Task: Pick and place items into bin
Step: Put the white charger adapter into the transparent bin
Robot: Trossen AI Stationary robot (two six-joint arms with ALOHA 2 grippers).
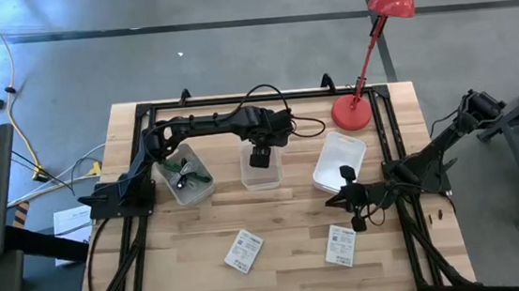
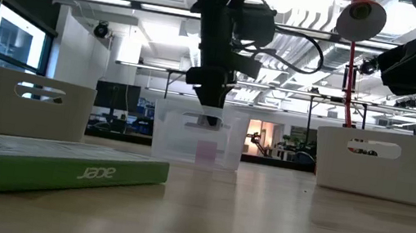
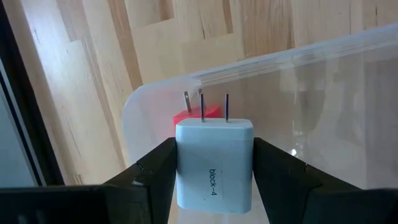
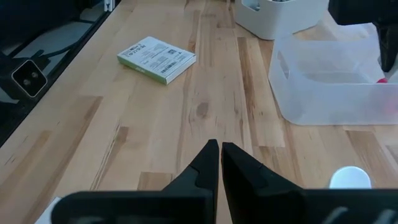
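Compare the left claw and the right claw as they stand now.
The left claw hangs over the clear bin at the table's middle; the right claw is held above the table by the white bin. The left claw grips a white plug block with prongs pointing out; the right claw holds nothing. The left claw's fingers stand apart; the right claw's are pressed together. Both are dark and two-fingered.

Three plastic bins [image 1: 261, 169] crowd table's far half; red desk lamp [image 1: 360, 108] behind; open wood between two flat printed boxes [image 1: 243, 251] near front.
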